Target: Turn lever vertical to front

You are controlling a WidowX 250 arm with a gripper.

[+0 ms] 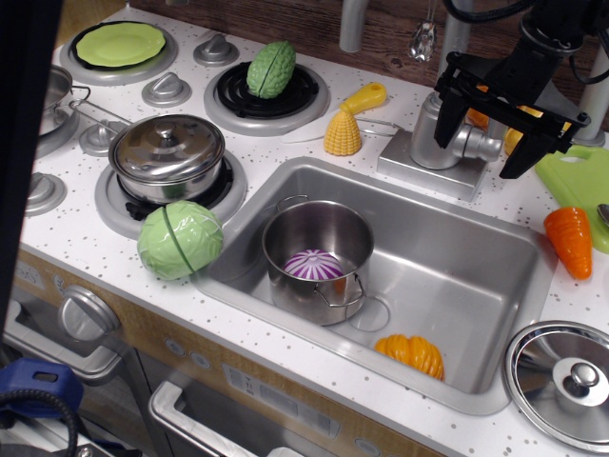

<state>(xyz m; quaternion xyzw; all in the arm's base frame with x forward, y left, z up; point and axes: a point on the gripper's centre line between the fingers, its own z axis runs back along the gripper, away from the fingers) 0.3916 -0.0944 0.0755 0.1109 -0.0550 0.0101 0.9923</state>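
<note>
A: Speckled white laminate covers the table (314, 314), and the steel sink (476, 276) sunk into its front right takes up the most room. Which step is in hand?

B: The approach, I'd judge. The black end effector (485, 133) hangs over the silver faucet body (433, 133) near the back right edge of the table, its two fingers spread, one in front of the body and one further right.

A: Pinching anything?

B: Nothing I can see. The lever (479, 145) is between the fingers, but I can't tell whether either one touches it.

A: And the next move?

B: Probably settling a finger against the paddle, then sweeping it toward the front edge until it points forward. It should be a push around the knob's axis, not a straight shove.

A: How does the lever look?

B: Short, matte silver-grey, sticking out of the right side of the faucet body on a stubby knob. The fingers hide part of it, so its exact angle is hard to read.

A: Anything close by?

B: An orange carrot (571, 240) near the right edge, and a yellow corn cob (343, 131) just left of the faucet base.
</note>
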